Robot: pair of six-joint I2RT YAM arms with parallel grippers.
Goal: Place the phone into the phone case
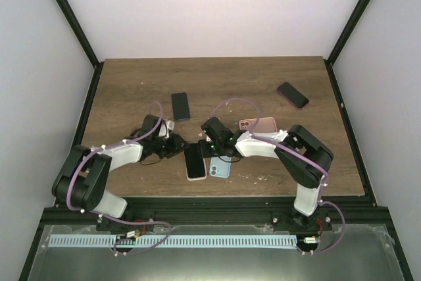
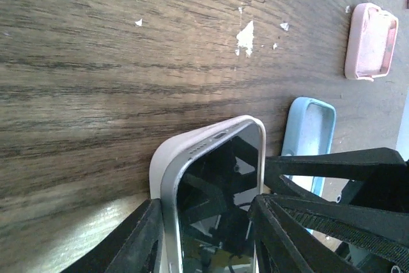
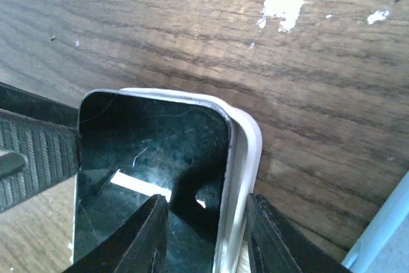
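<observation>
A phone (image 1: 195,162) with a dark screen lies near the table's front edge inside a white phone case (image 2: 156,164). In the left wrist view the phone's (image 2: 217,183) silver frame stands proud of the case rim on the left side. My left gripper (image 2: 206,202) straddles that end, its left finger against the case and its jaws apart. My right gripper (image 3: 206,198) is open over the opposite corner. One of its fingers is over the screen (image 3: 153,151) and the other is outside the case rim (image 3: 246,139). Both grippers (image 1: 176,148) (image 1: 209,146) meet at the phone's far end.
An empty blue case (image 1: 220,168) lies just right of the phone. An empty pink case (image 1: 258,125) sits behind the right arm. A dark phone (image 1: 181,105) and a red-rimmed phone (image 1: 293,95) lie farther back. White flecks (image 2: 246,36) mark the wood.
</observation>
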